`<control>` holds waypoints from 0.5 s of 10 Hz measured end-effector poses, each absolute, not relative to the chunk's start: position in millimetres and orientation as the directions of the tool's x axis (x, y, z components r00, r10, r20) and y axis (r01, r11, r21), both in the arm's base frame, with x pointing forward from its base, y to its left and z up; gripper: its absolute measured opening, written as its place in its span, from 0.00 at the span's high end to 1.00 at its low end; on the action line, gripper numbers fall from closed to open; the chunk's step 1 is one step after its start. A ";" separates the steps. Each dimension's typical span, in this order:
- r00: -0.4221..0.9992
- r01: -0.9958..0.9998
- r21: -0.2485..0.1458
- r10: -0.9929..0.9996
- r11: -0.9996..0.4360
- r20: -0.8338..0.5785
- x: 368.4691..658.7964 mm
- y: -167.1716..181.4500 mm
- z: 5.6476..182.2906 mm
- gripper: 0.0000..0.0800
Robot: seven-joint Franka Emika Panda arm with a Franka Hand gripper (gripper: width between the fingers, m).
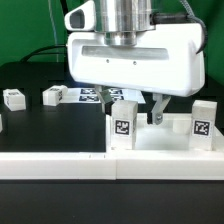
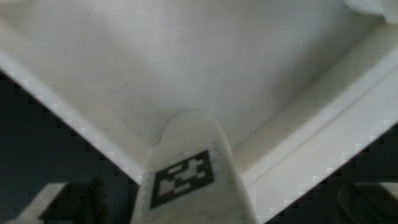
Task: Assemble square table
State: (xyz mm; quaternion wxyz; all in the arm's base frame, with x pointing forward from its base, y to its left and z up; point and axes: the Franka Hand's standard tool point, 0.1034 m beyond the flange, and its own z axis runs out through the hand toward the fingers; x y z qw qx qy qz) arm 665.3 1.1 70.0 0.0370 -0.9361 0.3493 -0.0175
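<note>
The square table top (image 1: 165,140) lies white at the front of the black table. One tagged leg (image 1: 122,126) stands upright in its near corner and another leg (image 1: 203,122) in its corner at the exterior view's right. My gripper (image 1: 135,112) hangs low over the top, and its dark fingers (image 1: 155,110) stand apart on either side of the first leg. In the wrist view that leg (image 2: 183,172) rises between blurred dark fingers (image 2: 71,200), with the top's corner (image 2: 196,70) behind it. The jaws look open and do not touch the leg.
Two loose white legs (image 1: 13,98) (image 1: 53,95) lie at the back on the exterior view's left. The marker board (image 1: 90,97) lies behind the gripper. A long white rail (image 1: 60,165) runs along the front edge.
</note>
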 end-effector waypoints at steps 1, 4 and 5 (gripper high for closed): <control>0.813 -0.579 -0.072 -0.582 -0.812 0.017 665.5 2.1 70.4 0.19; 0.881 -0.469 -0.069 -0.472 -0.880 0.032 666.1 -1.4 70.7 0.19; 0.874 -0.482 -0.070 -0.485 -0.873 0.031 666.1 -1.4 70.7 0.19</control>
